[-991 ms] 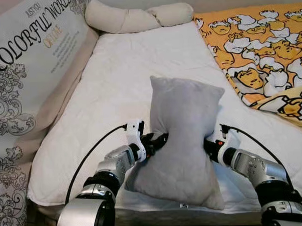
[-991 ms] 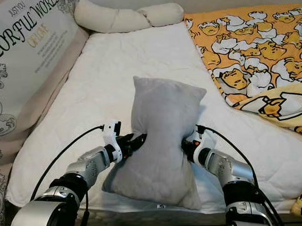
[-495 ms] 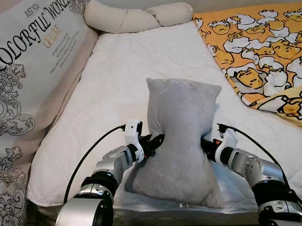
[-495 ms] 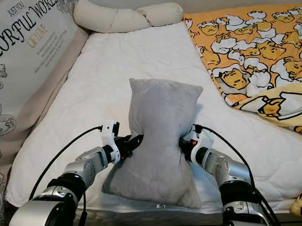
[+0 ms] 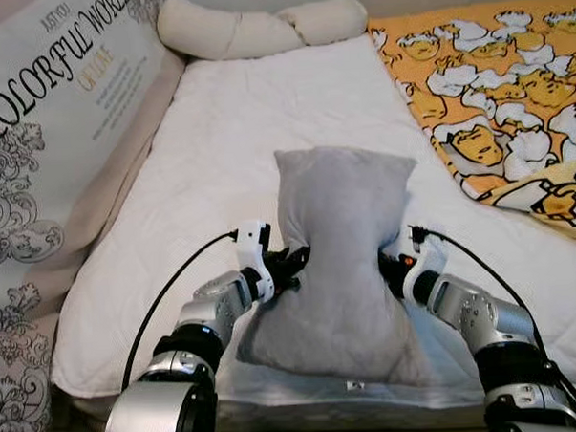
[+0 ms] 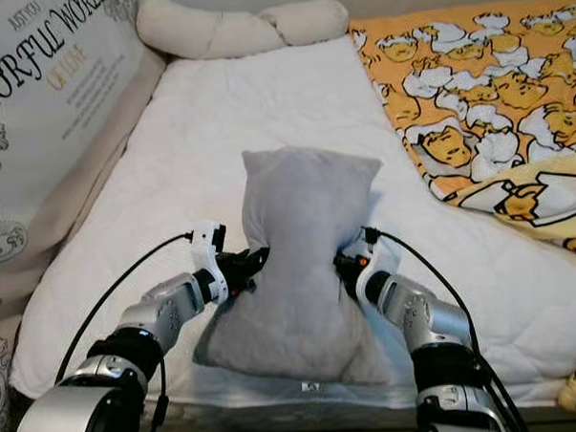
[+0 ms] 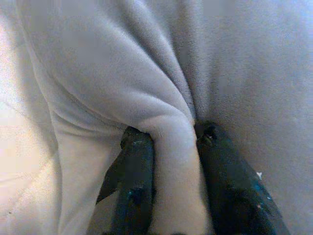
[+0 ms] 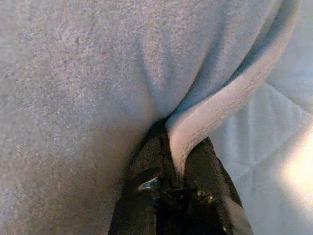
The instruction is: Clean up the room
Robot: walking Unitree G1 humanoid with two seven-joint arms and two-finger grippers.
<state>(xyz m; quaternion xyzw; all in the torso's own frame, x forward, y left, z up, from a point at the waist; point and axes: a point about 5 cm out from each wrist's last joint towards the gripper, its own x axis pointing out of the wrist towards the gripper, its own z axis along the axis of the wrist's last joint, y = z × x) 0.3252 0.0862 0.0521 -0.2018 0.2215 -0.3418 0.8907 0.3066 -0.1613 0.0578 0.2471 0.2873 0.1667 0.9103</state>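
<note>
Pinching a fold of the grey pillow's [image 5: 339, 241] left edge, the left gripper [image 7: 168, 134] holds it at the near edge of the white mattress [image 5: 246, 132], while the right gripper [image 8: 180, 134] is clamped on its right edge.

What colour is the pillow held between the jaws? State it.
Plain grey pillow, clearest in the left eye view.

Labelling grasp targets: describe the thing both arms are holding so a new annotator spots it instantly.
On the white mattress, near its front edge, a plain grey pillow is being held. It is pinched at the waist from both sides by the left gripper and right gripper. Unlike the cream bolster at the head and the orange cartoon-print blanket, it is grey and unpatterned.
</note>
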